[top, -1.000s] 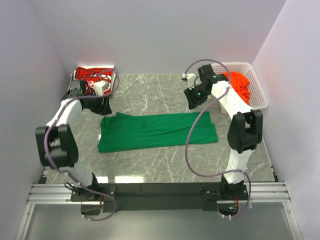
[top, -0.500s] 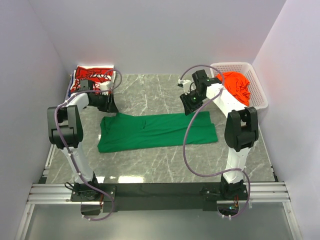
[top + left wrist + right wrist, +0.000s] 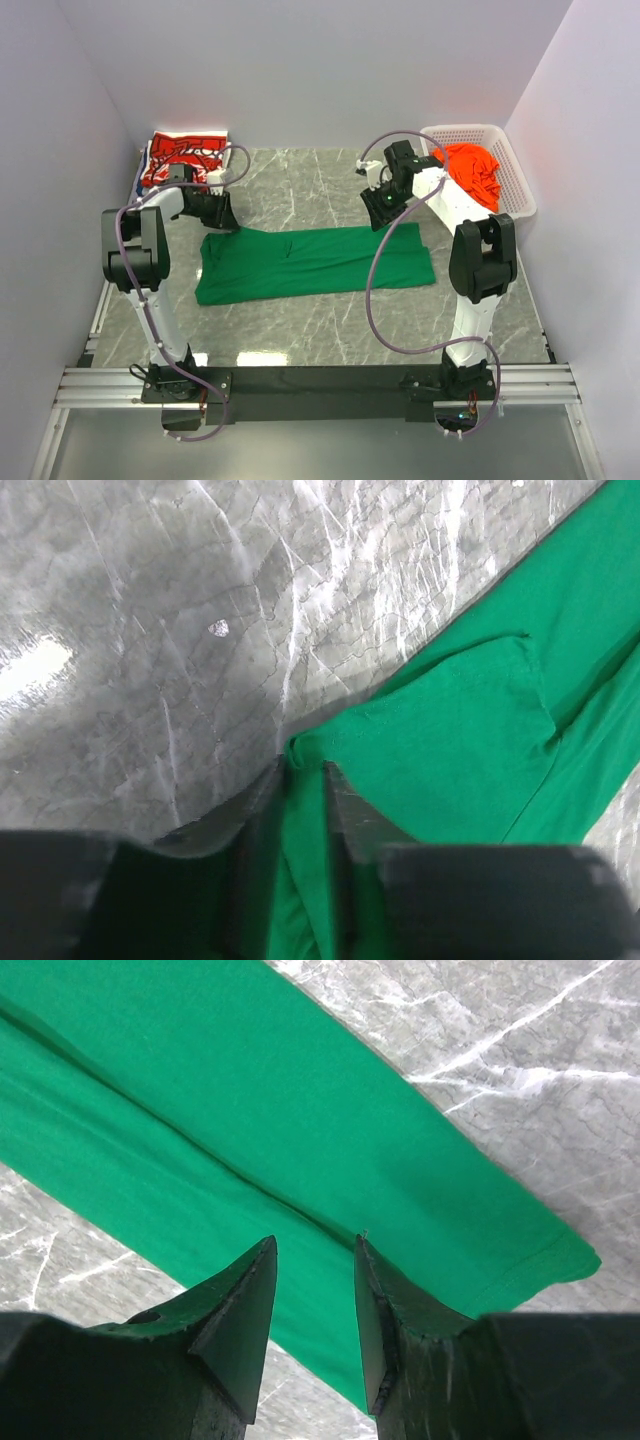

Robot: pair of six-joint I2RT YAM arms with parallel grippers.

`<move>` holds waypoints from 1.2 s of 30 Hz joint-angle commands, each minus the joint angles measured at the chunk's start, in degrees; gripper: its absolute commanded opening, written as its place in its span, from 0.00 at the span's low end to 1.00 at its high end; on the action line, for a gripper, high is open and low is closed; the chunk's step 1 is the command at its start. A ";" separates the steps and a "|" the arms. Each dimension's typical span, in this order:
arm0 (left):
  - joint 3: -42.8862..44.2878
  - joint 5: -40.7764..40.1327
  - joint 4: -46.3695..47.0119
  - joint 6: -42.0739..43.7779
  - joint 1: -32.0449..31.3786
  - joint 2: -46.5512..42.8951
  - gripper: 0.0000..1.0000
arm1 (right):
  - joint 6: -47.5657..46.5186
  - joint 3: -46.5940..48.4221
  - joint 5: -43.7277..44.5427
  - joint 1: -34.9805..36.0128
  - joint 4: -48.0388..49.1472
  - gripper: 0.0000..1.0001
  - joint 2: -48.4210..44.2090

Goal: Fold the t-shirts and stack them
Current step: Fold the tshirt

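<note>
Covering most of the scene, the grey marble worktop (image 3: 320, 180) lies bare along its far strip and its near strip, with walls closing it in on the left, the right and the far side.

The green t-shirt (image 3: 310, 262) lies across the middle of it as a long folded band running left to right, its edges apart from every wall.

The left arm (image 3: 135, 250) stands folded high at its elbow by the left wall, its forearm reaching in toward the band's far left corner. The right arm (image 3: 470, 250) rises on the right and bends back inward, its wrist over the band's far right corner.

A white mesh basket (image 3: 515, 195) sits in the far right corner holding the crumpled orange t-shirt (image 3: 472, 170). The red t-shirt (image 3: 185, 155) with white print lies in the far left corner.

The left fingers (image 3: 265, 795) are closing on a raised ridge of the green t-shirt at its corner, beside bare marble. The right fingers (image 3: 245, 1290) stand apart over the green hem; I cannot tell whether their tips touch the cloth.
</note>
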 commanded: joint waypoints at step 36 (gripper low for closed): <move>-17.27 1.14 -13.88 30.25 -7.30 -23.71 0.39 | -2.11 -1.71 2.08 -0.76 -0.13 0.43 -0.59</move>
